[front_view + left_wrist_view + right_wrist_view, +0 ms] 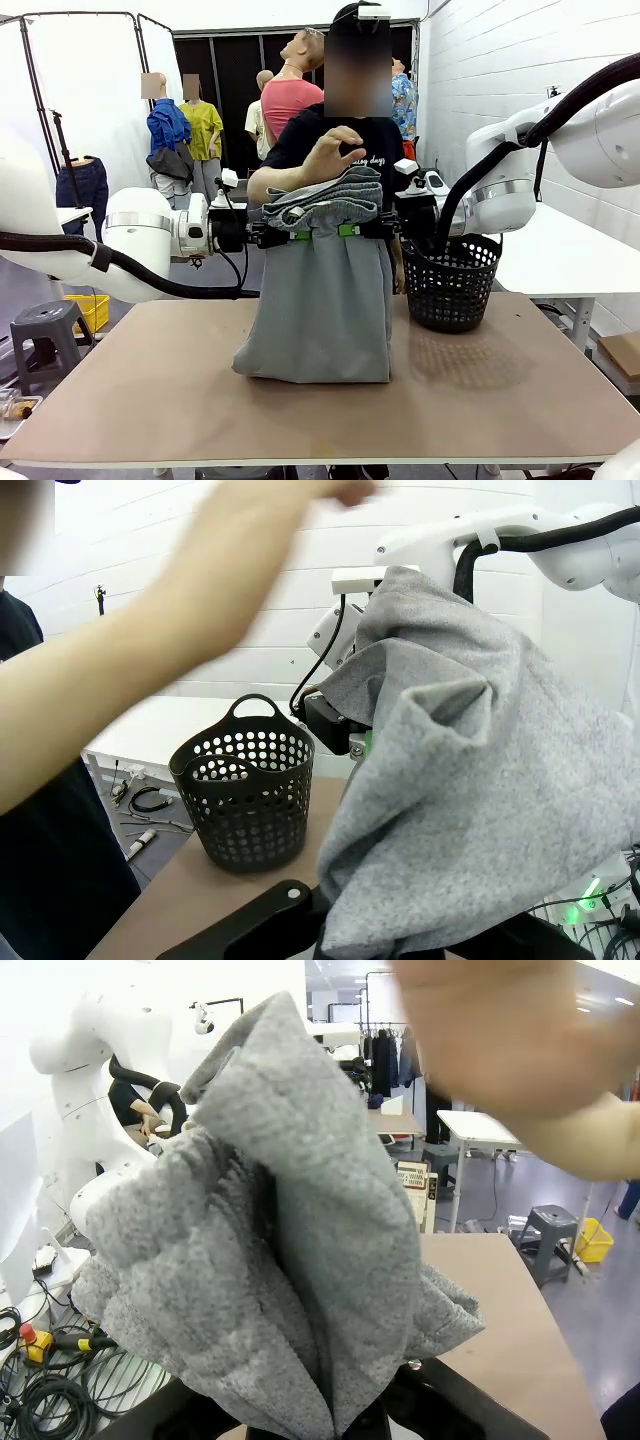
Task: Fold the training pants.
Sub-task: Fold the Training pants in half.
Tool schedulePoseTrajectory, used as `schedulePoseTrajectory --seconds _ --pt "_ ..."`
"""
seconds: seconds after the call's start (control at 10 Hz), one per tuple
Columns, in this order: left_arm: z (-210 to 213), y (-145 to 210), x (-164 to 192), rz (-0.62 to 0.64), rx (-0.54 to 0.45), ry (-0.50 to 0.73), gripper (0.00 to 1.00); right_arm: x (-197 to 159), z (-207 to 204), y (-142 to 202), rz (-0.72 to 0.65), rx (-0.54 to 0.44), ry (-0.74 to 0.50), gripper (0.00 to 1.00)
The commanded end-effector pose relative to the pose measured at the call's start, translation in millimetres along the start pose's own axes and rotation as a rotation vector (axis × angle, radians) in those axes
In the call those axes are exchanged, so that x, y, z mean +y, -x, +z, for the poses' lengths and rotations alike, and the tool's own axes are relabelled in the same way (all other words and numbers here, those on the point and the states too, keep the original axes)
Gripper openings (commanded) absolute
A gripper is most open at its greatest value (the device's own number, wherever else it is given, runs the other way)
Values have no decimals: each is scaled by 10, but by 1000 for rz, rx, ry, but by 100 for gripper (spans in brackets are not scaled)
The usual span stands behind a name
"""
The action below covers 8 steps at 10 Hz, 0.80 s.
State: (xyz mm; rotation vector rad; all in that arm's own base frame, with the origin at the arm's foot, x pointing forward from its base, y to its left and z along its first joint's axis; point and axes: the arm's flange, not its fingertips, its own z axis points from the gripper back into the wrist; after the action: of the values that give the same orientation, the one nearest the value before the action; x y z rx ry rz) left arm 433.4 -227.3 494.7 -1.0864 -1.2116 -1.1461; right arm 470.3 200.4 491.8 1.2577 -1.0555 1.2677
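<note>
Front view: I count one pair of light grey soft-fabric training pants [320,310], two tools, one round black mesh basket [452,285] and one raised person's hand [335,150]. My left tool [300,236] and right tool [348,230] meet near the middle, side by side. Each is pinched tight on the cloth, with its green pads showing. The pants hang from them with the long axis vertical. A bunched, gathered end is flopped over the top of the tools, and the bottom edge rests on the brown counter [150,390]. The basket stands on the counter just right of the pants. The hand hovers just above the bunched top.

Left wrist view: the same single pair of pants takes the right half, draped over my tool so that I cannot see its fingertips. The one basket sits beyond on the counter. A blurred forearm [150,650] crosses the upper left.

Right wrist view: the grey cloth rises in a peaked fold from the bottom edge and hides the tool's tips. One blurred hand is at the upper right, and the counter shows to the right of the cloth.
</note>
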Motion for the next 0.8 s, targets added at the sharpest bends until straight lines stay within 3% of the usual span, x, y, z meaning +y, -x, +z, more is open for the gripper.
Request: schedulePoseTrajectory --seconds 0.0,0.7 --pt "-10 -30 -16 -19 7 3 0 19 1 0 6 -5 -3 0" --pt "-10 -30 -16 -19 7 3 0 19 1 0 6 -5 -3 0"
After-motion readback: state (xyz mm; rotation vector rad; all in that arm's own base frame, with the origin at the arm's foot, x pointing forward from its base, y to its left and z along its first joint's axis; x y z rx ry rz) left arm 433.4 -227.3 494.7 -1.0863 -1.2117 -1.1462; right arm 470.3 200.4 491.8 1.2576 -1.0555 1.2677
